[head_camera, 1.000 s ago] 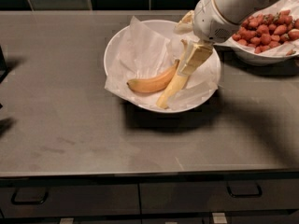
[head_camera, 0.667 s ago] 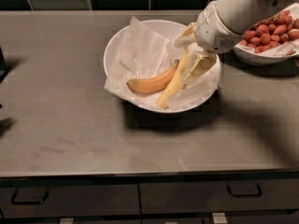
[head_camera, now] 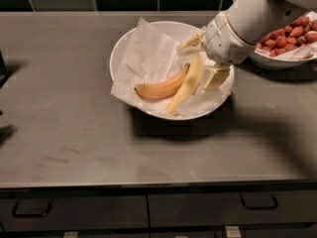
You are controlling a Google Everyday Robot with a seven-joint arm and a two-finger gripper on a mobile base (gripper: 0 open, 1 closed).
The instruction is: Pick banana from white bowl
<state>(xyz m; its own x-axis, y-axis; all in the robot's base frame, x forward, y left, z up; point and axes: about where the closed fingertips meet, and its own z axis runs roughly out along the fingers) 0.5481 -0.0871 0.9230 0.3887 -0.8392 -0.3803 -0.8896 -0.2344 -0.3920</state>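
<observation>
Drawer fronts (head_camera: 198, 209) with dark handles (head_camera: 257, 202), nearest the camera, well short of the gripper. Grey counter (head_camera: 74, 133) next, running out past the gripper on every side, with a dark shadow (head_camera: 173, 125) on the near side of the bowl.

White bowl (head_camera: 119, 48) standing on the counter directly beneath the gripper, lined with crinkled white paper (head_camera: 148, 48) that spills over the rim on the side left of the gripper in view. Two bananas inside, touching each other near the gripper.

Banana (head_camera: 185, 86): longer, straighter, pale yellow; lying in the white bowl on the paper, tilted, lower end toward the camera near the front rim, upper end reaching up between the gripper's fingers. Shorter, curved orange-yellow banana (head_camera: 161, 89) lying to the left of the gripper in view, its far end against the pale one.

Gripper (head_camera: 199, 66) lowered into the right half of the white bowl, over the banana's upper end. Fingers (head_camera: 216, 77) cream-coloured and set apart, one on each side of that end; not clamped together. Contact with the fruit not discernible. White wrist and arm (head_camera: 257, 19) rising from the gripper toward the upper right corner.

Second white bowl (head_camera: 277, 61) holding red strawberries (head_camera: 292, 33), beyond and to the right of the gripper, partly hidden by the arm, near the first bowl. Dark tiled wall (head_camera: 99, 1) farthest back, behind the gripper and the counter edge.
</observation>
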